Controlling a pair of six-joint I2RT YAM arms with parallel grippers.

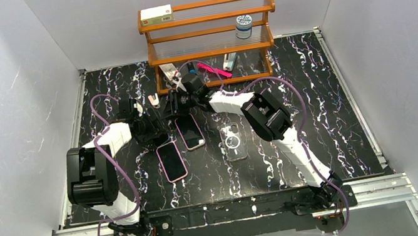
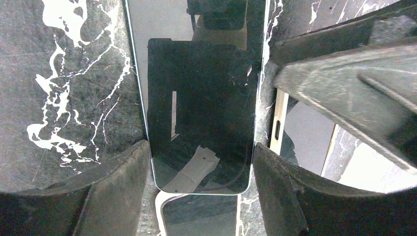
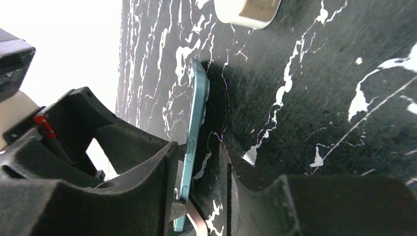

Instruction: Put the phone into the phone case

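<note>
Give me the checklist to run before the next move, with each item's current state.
1. Left gripper on the phone: its fingers sit against both long edges. Ok.
2. Right gripper pinching the phone's side: one finger touches it, but a gap shows at the other. Not ok.
3. Phone in a case: it is not in the clear case, which lies apart to the right. Not ok.
4. Clear case unobstructed: nothing lies on it. Ok.
5. Grippers clear of each other: they crowd together over the phone in the top view. Cannot tell.
6. Pink-rimmed item clear of the phone's near end: it is close. Cannot tell.
</note>
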